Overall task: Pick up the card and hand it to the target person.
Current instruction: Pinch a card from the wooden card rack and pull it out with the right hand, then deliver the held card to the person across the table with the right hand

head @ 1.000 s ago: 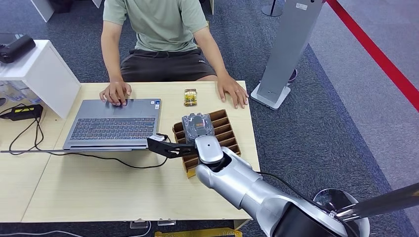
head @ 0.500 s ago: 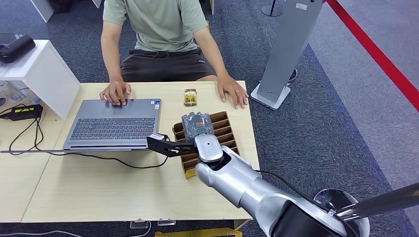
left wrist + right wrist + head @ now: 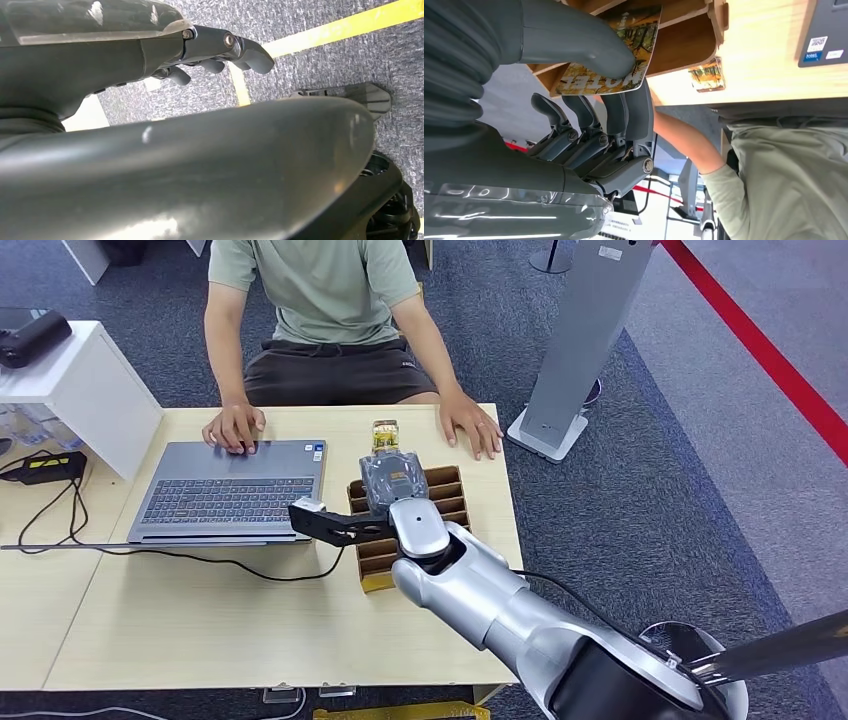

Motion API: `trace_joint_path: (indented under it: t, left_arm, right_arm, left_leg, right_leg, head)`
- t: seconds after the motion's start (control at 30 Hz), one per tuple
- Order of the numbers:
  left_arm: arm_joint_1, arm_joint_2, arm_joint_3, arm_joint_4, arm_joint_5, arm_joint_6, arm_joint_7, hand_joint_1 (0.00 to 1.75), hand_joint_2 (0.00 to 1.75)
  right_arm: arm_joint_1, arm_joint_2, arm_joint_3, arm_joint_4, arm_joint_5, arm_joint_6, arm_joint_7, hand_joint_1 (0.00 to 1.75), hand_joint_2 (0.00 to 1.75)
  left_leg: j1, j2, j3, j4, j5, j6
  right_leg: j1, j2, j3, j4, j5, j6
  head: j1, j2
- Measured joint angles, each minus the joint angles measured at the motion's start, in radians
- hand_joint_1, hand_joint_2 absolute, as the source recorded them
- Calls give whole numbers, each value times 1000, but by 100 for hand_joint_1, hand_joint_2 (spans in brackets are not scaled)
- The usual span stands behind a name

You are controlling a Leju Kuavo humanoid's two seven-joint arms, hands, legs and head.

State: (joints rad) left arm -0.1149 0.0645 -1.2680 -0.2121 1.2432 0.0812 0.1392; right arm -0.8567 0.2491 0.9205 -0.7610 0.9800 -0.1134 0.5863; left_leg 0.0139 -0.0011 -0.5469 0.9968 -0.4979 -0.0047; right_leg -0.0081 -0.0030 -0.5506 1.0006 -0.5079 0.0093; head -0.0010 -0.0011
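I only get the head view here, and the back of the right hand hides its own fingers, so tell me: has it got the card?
Observer: Yes. In the right wrist view the right hand pinches the card between thumb and fingers.
Operator: Is it out of the wooden rack?
Observer: Yes; the card is held just above the rack.
Operator: And the left hand?
Observer: The left hand hangs above grey carpet with a yellow line, holding nothing.
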Motion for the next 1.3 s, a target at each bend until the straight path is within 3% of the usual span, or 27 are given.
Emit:
trace_joint_path:
  t: [0.53,0.83,1.3]
  left_arm:
    - [-5,-1,-8,0,5,0,-5,0,0]
    - [-16,-3,-14,0,6,0,-5,0,0]
    - [-25,-9,-27,0,13,2,-5,0,0]
  right_arm:
    - [-157,9,0,0,-16,-15,-86,159,175]
    - [-173,35,3,114,-21,-98,-142,159,175]
    - [-174,49,9,258,-10,-124,-146,159,175]
  left_leg:
    - [0,0,0,0,0,0]
    - [0,0,0,0,0,0]
    - [0,0,0,0,0,0]
  right_leg:
    - [0,0,0,0,0,0]
    - [0,0,0,0,0,0]
    - [0,0,0,0,0,0]
  head:
    - [0,0]
    - [0,0]
    - [0,0]
